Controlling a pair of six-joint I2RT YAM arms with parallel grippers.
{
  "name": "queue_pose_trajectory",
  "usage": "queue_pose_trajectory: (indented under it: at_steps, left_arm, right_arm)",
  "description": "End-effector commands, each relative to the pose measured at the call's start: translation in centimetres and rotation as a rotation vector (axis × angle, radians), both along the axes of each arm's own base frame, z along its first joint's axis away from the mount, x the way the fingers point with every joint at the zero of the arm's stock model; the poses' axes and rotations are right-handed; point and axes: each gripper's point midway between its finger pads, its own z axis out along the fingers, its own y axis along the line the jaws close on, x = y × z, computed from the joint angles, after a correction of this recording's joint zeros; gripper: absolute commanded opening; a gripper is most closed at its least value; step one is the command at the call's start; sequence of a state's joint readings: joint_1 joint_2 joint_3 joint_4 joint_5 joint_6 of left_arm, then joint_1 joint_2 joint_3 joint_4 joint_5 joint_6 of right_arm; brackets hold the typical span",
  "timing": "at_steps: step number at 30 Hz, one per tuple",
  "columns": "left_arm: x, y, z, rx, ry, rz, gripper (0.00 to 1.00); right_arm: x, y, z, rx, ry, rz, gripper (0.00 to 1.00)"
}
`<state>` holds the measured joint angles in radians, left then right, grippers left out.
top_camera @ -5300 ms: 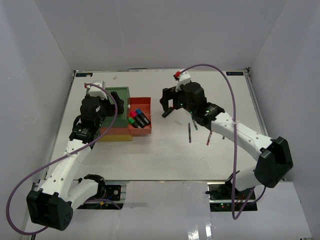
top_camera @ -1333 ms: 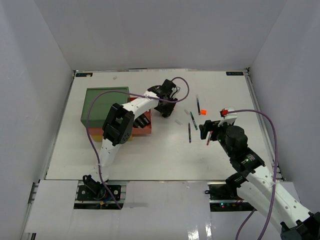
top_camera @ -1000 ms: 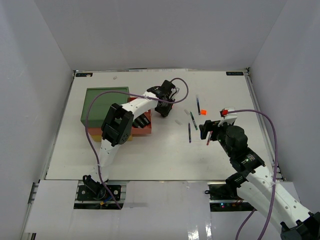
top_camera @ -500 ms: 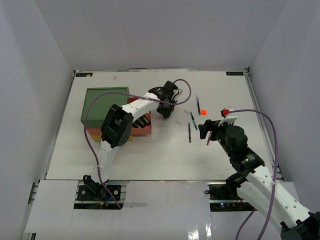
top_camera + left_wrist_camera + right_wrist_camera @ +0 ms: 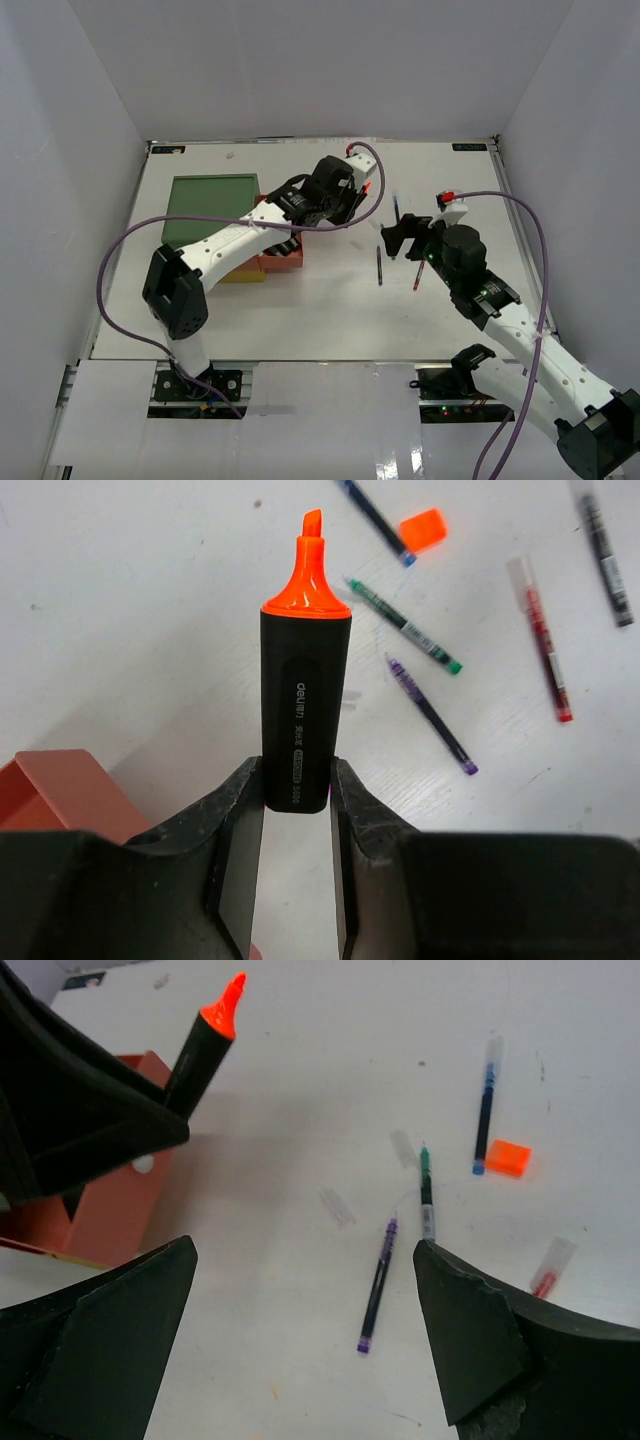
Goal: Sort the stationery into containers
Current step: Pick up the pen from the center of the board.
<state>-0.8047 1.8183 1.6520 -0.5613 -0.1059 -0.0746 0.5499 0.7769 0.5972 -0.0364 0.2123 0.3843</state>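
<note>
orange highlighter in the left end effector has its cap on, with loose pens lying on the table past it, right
Not quite. The orange highlighter in the left end effector is uncapped, its tip bare; the orange cap lies on the table beside a blue pen. The left wrist view shows it. The rest holds.

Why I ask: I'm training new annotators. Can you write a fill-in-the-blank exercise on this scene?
1. The left gripper is shut on a black highlighter whose bare tip is ____.
2. The right gripper has its jaws ____, holding nothing.
3. The loose orange cap lies on the ____, beside the blue pen.
Missing words: orange; open; table.
</note>
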Motion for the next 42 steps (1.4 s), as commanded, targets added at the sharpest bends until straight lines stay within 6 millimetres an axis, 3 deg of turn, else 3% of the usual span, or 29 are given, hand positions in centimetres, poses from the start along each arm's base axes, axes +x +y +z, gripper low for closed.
queue_pose_trajectory:
  at_steps: [1, 3, 4, 6, 7, 10, 11, 19, 35, 42]
  left_arm:
    - [-1.7, 0.2, 2.9, -0.047, -0.095, -0.021, 0.04]
    - [-2.7, 0.4, 4.8, -0.094, -0.135, -0.031, 0.04]
    - [-3.2, 0.8, 4.1, -0.090, -0.127, -0.033, 0.04]
    - [-4.0, 1.2, 5.9, -0.148, -0.164, -0.037, 0.04]
    - [-4.4, 1.5, 5.1, -0.141, -0.158, -0.040, 0.04]
    - [-4.9, 2.0, 6.4, -0.183, -0.202, -0.048, 0.04]
    - [-5.0, 2.2, 5.9, -0.183, -0.206, -0.046, 0.04]
    - [-5.8, 2.2, 6.2, -0.236, -0.209, -0.058, 0.04]
    - [-6.7, 2.0, 6.5, -0.264, -0.221, -0.096, 0.04]
    - [-7.1, 1.7, 6.1, -0.260, -0.214, -0.112, 0.04]
  right_arm:
    - [1.1, 2.1, 6.2, 0.130, -0.124, 0.057, 0.96]
    - [1.3, 2.9, 7.3, 0.147, -0.139, 0.089, 0.97]
    - [1.4, 3.2, 7.8, 0.155, -0.149, 0.103, 0.97]
    - [1.4, 4.0, 8.5, 0.168, -0.158, 0.138, 0.98]
    - [1.4, 4.4, 8.8, 0.175, -0.165, 0.155, 1.00]
    - [1.5, 5.7, 9.1, 0.196, -0.160, 0.211, 1.00]
    - [1.4, 6.0, 9.3, 0.204, -0.161, 0.230, 0.96]
    - [1.4, 8.0, 9.4, 0.232, -0.168, 0.315, 0.91]
    - [3.5, 9.3, 9.6, 0.255, -0.192, 0.306, 0.84]
    - [4.0, 10.1, 9.6, 0.266, -0.190, 0.327, 0.75]
